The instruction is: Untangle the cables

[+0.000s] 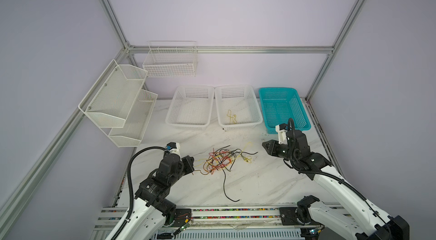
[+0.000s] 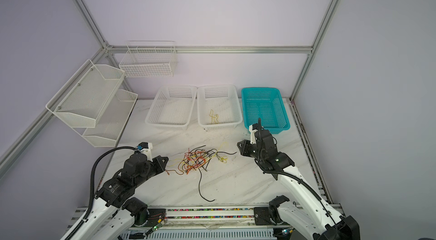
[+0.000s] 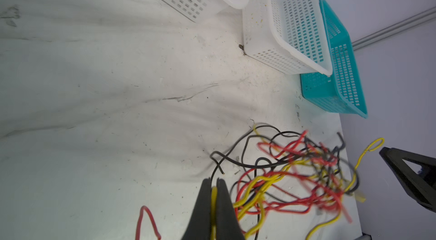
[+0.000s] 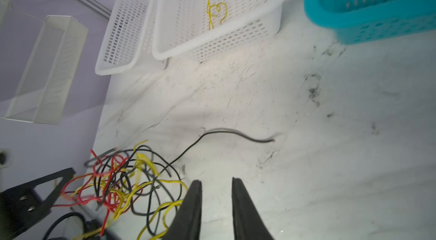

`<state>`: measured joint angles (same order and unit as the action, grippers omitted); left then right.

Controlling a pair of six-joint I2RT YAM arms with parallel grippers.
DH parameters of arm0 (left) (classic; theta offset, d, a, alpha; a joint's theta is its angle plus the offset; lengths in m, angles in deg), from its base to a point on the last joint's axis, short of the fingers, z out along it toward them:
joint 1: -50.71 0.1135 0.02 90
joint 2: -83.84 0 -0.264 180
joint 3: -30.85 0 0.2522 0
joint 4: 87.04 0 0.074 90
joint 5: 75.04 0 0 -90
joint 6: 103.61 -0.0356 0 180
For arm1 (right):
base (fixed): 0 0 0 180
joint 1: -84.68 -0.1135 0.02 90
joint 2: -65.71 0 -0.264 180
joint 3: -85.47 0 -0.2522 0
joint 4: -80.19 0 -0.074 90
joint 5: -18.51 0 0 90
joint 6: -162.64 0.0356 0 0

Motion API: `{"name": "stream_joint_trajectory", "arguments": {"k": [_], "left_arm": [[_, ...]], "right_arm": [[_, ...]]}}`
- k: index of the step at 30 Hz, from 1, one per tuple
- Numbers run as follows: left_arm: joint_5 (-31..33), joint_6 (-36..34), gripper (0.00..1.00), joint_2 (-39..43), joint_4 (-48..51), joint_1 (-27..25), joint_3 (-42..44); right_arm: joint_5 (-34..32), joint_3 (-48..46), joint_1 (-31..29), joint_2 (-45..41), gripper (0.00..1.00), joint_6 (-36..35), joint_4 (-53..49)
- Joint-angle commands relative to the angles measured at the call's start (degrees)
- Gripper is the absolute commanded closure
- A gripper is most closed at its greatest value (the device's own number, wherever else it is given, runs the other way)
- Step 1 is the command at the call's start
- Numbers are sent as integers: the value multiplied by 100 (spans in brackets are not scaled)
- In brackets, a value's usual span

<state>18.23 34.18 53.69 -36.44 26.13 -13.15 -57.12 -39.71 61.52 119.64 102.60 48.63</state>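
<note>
1. In both top views we are seeing the cables (image 1: 220,161) lying as one knot of black, yellow and red-orange wire in the middle of the table (image 1: 259,179). The knot is sitting between the left gripper (image 1: 193,167) and the right gripper (image 1: 264,144). A black tail (image 1: 225,187) is trailing out of the knot toward the near edge. One freed yellow cable (image 1: 231,117) is resting alone in the middle white basket (image 1: 240,128). The left white basket (image 1: 186,126) and the teal basket (image 1: 278,90) are holding nothing that we can make out.
2. In the left wrist view we are finding the left gripper (image 3: 213,181) clenched on a yellow strand (image 3: 213,195). The strand is running from between the jaws toward the knot just beside them. The knot is blurred here, so we are not tracing single crossings.
3. In the right wrist view the right gripper (image 4: 217,179) is standing released, its jaws parted with only bare table between them. The knot is lying just beside one jaw, and a black end (image 4: 236,131) is stretching away across the table.
4. We are judging the task to be at an early stage. One cable is lying apart, while the bulk is waiting in the knot. The step in hand appears to be drawing the yellow strand free.
</note>
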Motion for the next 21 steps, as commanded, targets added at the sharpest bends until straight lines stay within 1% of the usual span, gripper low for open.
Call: {"name": "stream_joint_trajectory", "arguments": {"k": [1, 3, 5, 6, 8, 10, 15, 19, 21], "left_arm": [[-308, -114, 100, -229, -194, 57, -336], [-564, -78, 100, -397, -405, 49, -329], [-731, -44, 100, -512, -550, 49, -406], [-771, -42, 100, -531, -598, 49, -452], [-813, -62, 100, -550, -616, 45, -619], [-831, -94, 100, -562, -567, 41, -771], [-921, -103, 100, -486, -534, 41, -942], [-872, -94, 100, -313, -527, 41, -960], [-858, -103, 100, -259, -518, 41, -966]], "right_arm": [[316, -45, 30, -104, 51, -180, 669], [472, -12, -116, -131, 46, -186, 926], [598, 104, -546, 48, 45, -273, 1169], [474, 173, -896, 183, 45, -334, 1243], [-145, 287, -1693, 522, 45, -439, 1326], [-424, 300, -2212, 853, 45, -524, 1491], [-386, 100, -2678, 1452, 47, -559, 2059], [-469, -83, -2755, 1756, 47, -371, 2253], [-410, -171, -2753, 1893, 47, -240, 2372]]}}
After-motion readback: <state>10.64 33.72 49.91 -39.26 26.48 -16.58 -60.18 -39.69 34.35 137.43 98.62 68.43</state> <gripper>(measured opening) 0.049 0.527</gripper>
